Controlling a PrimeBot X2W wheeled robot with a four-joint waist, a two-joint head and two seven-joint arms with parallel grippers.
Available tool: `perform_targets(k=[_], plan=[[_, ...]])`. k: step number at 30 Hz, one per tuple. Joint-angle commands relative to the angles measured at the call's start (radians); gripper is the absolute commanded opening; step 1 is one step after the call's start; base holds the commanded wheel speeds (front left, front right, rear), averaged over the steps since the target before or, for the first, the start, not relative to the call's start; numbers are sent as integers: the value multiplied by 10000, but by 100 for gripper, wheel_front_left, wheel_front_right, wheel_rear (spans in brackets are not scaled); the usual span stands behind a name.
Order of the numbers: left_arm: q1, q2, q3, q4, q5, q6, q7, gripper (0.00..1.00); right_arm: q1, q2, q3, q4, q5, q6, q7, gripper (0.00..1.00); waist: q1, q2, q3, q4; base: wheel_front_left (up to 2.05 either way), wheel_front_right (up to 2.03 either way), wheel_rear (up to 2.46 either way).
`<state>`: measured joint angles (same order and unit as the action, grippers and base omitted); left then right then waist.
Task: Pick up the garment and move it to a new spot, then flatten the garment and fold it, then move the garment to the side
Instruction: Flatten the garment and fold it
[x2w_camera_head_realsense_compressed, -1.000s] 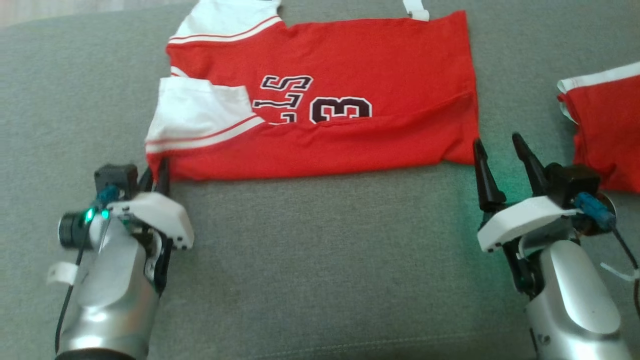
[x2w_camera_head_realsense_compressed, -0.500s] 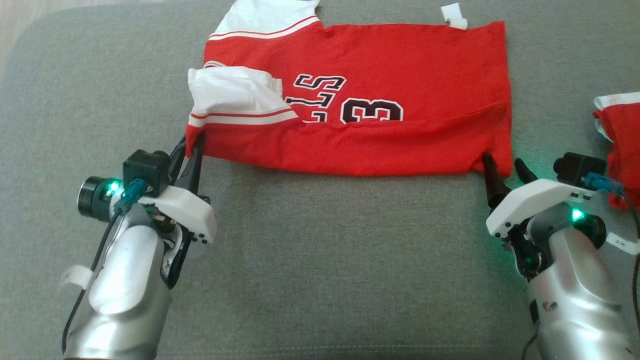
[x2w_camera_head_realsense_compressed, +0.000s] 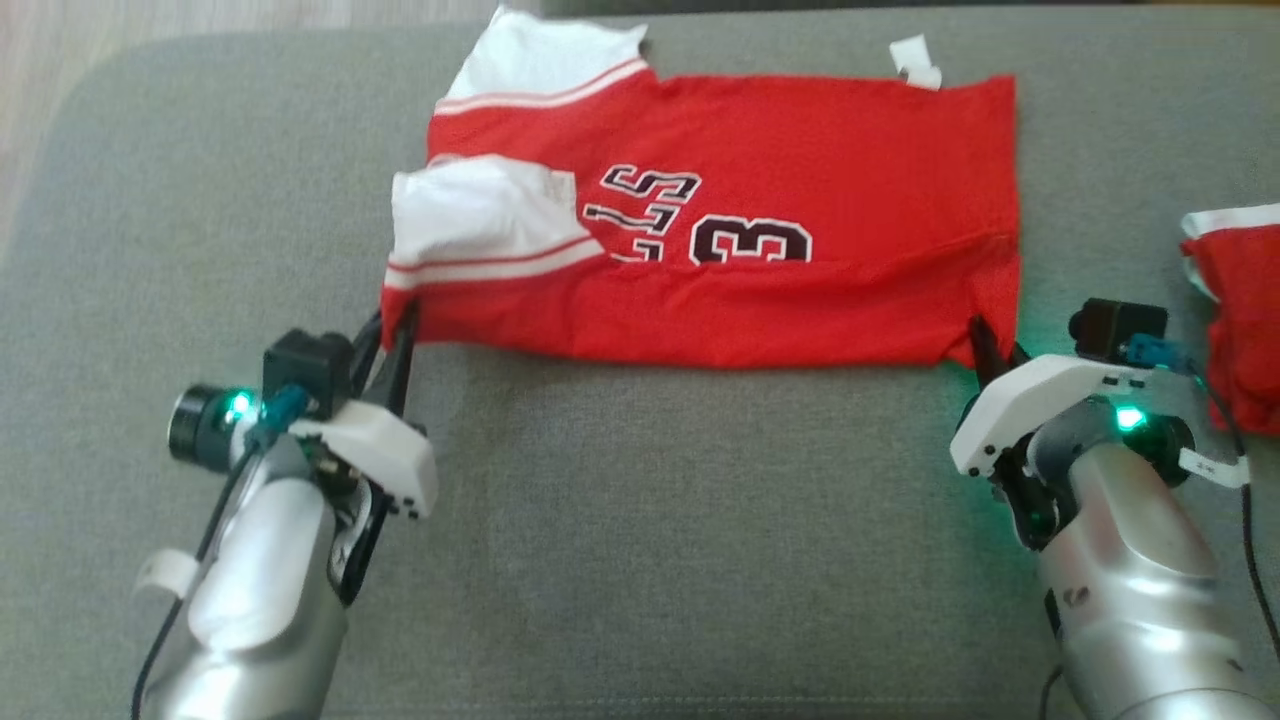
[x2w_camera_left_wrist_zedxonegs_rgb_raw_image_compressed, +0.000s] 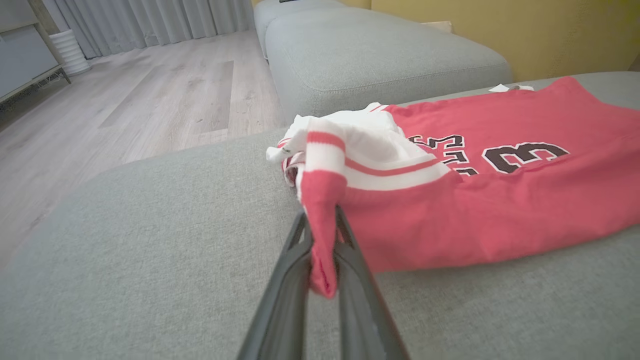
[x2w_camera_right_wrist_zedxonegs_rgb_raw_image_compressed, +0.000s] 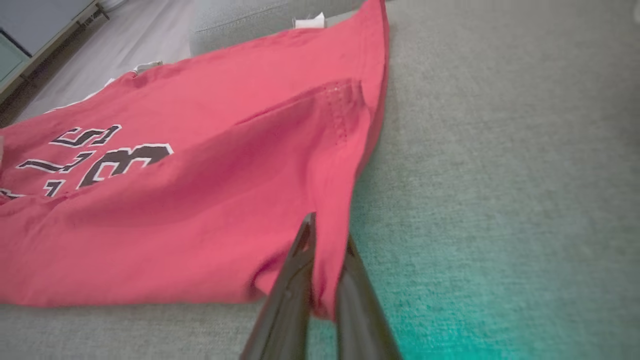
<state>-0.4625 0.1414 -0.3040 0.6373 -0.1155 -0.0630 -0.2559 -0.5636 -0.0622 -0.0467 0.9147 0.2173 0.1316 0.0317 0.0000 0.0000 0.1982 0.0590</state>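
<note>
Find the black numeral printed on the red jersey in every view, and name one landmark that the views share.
Head view: black numeral near the middle, upper half, on the red jersey.
Left wrist view: black numeral right of centre, upper half.
Right wrist view: black numeral at the left, mid-height.
Shared landmark: the white tag at the jersey's far edge.
</note>
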Motion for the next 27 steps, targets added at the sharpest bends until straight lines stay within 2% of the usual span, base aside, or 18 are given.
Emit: perform_targets(k=[1,7,14,20,26,27], plan=[[-1,304,431,-187,5,17,-58,0,-32,75,304,-242,-227,-9,-211,0,0,0,-291,-126,0,0,0],[695,452,550,-44,-93,39,-58,0,409,-73,785,-623,-174,-9,-40,0,0,0,-951,-364,0,0,0],[1589,540,585,74,-319,-74,-58,0,1316,-295,1137,-1496,578,-9,698,0,0,0,-1621,-492,0,0,0],[2706,643,293,-140,-620,-341,340,0,2997,-738,1041,-3127,1264,-9,1981,0,0,0,-2175,-568,0,0,0],[3366,740,204,-617,-906,-404,805,0,4593,-489,416,-4782,1280,-9,2669,0,0,0,-2360,-640,0,0,0],[3413,770,202,-679,-908,-376,843,11,4771,-429,321,-5015,1198,-9,2726,23,0,0,-2356,-661,0,0,0]])
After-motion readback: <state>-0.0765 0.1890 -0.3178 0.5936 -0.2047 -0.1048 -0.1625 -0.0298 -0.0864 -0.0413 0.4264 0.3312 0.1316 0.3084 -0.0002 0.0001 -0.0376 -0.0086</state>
